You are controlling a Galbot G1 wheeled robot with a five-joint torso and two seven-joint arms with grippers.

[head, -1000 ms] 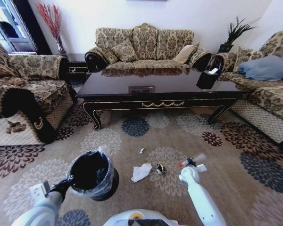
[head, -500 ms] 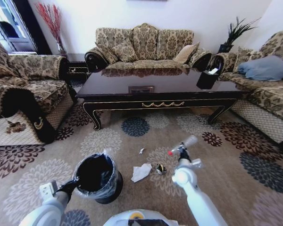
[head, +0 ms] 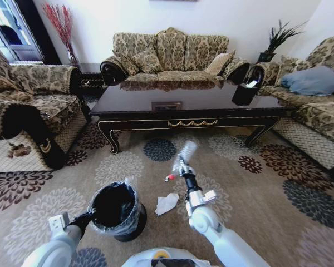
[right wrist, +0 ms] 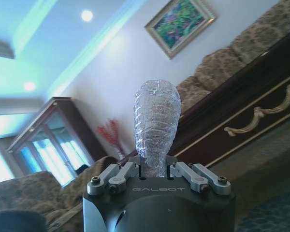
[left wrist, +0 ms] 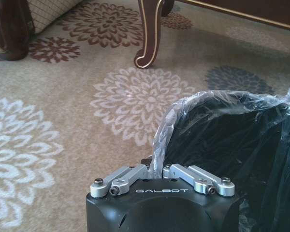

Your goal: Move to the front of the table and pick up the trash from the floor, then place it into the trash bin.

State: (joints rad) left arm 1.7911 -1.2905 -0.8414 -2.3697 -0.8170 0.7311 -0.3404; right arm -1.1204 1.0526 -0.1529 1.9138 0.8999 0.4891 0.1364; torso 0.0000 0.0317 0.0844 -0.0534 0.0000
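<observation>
One dark coffee table (head: pixel 183 103) stands at centre frame. One black trash bin (head: pixel 116 210) sits at lower left. One clear red-capped bottle (head: pixel 182 158), one crumpled white tissue (head: pixel 166 203) and one small silvery scrap are the trash that can be counted. Three patterned sofas (head: pixel 170 55) line the top and both sides. Two grippers, left (left wrist: pixel 158 171) and right (right wrist: pixel 154 169).

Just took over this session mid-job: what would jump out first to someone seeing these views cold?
The right gripper is raised over the carpet in front of the table, clamping a clear red-capped bottle. The left gripper pinches the bag-lined rim of the black trash bin, near the robot's left side. A crumpled white tissue lies on the floor between them.
</observation>
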